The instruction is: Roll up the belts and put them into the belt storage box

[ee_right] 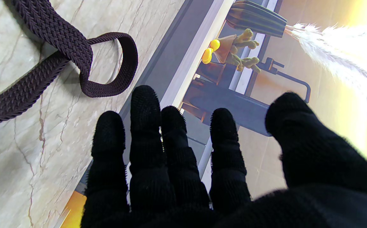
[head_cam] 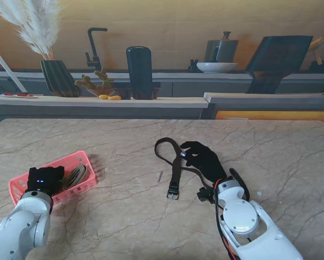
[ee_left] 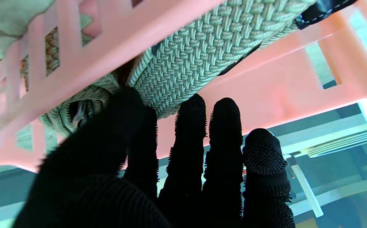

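1. One belt, the pale woven one (ee_left: 196,53), lay coiled inside the pink storage box (head_cam: 81,160) at the table's left near corner; I judged that part done.
2. The dark belt (head_cam: 175,162) lay unrolled on the marble table (head_cam: 124,216) near the centre, looped at its far end, buckle (head_cam: 173,192) nearer to me. Rolling and boxing it remained.
3. My left hand (head_cam: 44,179) sat at the box; fingers (ee_left: 189,152) extended beside the coil, thumb touching it. Whether it gripped, I cannot tell.
4. My right hand (head_cam: 203,158) hovered beside the dark belt, fingers (ee_right: 145,133) spread, grasping nothing.
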